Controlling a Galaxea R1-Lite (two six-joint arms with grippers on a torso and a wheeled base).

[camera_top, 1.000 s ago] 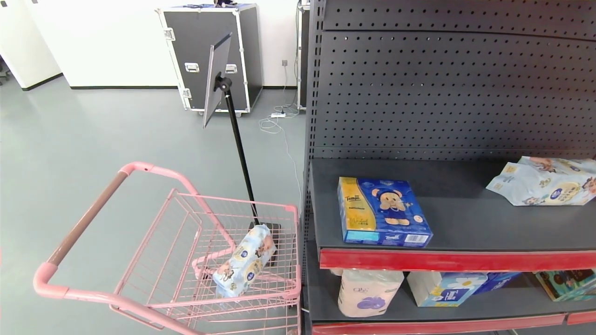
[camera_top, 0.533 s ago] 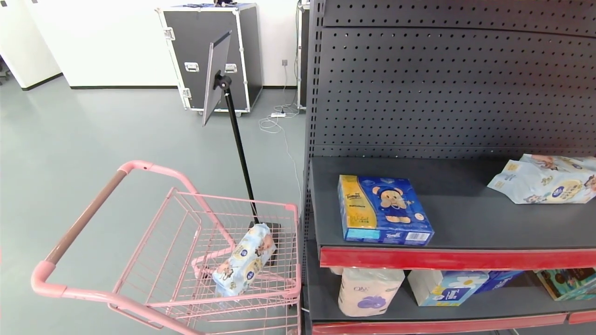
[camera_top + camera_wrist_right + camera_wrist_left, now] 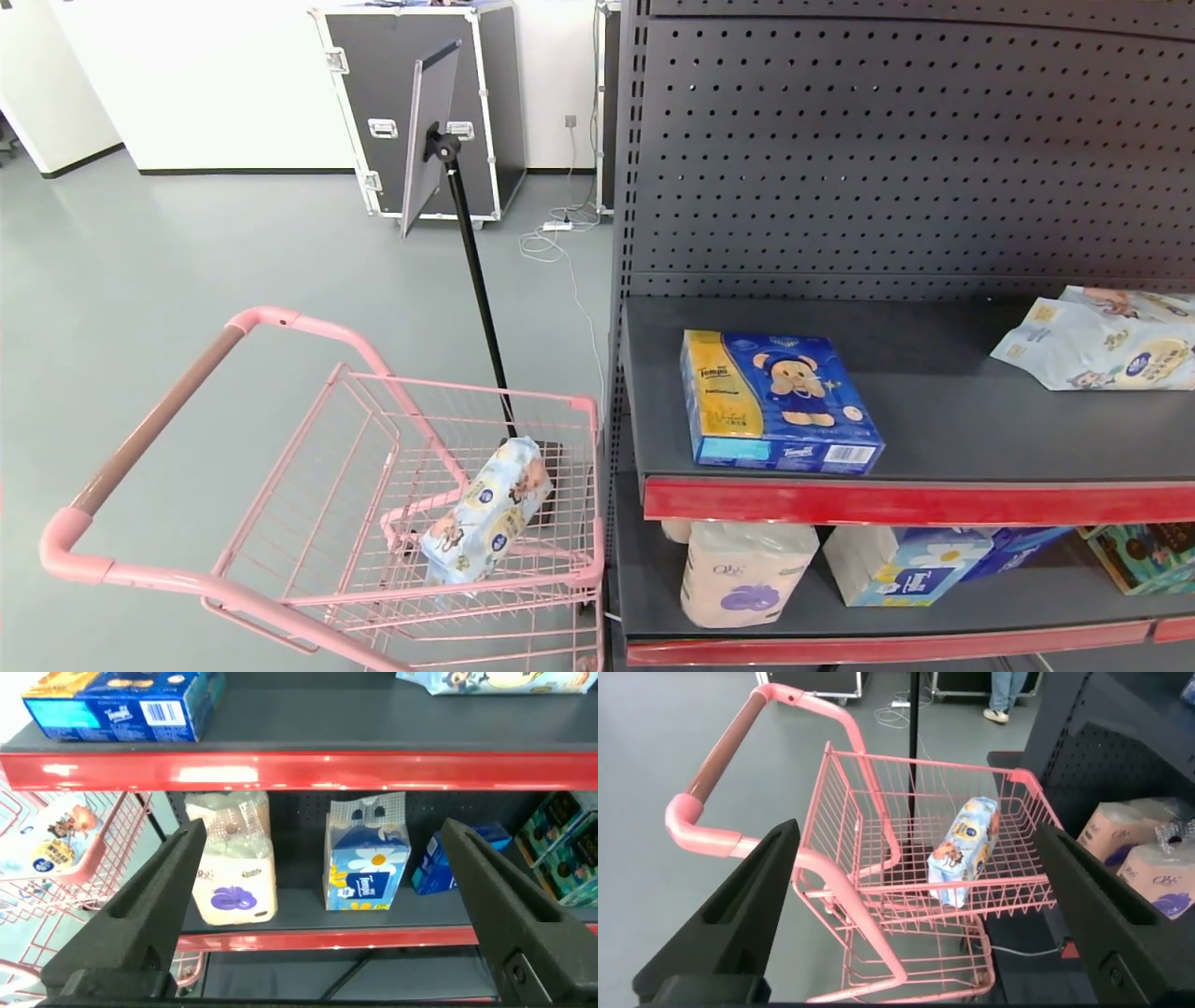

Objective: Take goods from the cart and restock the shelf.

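1. Left end effector (image 3: 916, 829): fingers wide apart, nothing between them, above the cart. Right end effector (image 3: 322, 826): fingers wide apart, empty, in front of the shelf's lower board.
2. Cart (image 3: 154, 420), pink wire, just left of the shelf. It holds 1 light-blue soft pack (image 3: 485, 511), tilted in the far right part of the basket. The pack carries cartoon figures and round blue labels.
3. Shelf (image 3: 915, 501), lower board, left to right:
   - 2 white roll packs (image 3: 742, 583) with purple marks, one behind the other
   - 1 white-and-blue tissue pack (image 3: 901, 569) with a flower
   - 1 blue pack (image 3: 1018, 541) behind it
   - a teal box (image 3: 1139, 555) at the right edge, count unclear
4. Upper board: 1 blue-and-yellow tissue box (image 3: 780, 399) lies flat at the near left. It has a cartoon bear on top and a barcode on its near face. At the far right lie pale printed packs (image 3: 1102, 350), matching the cart's; one or two overlapping, cannot tell.
5. Far left: 1 panel stand (image 3: 471, 271) on the floor, and behind it 1 black flight case (image 3: 411, 103).
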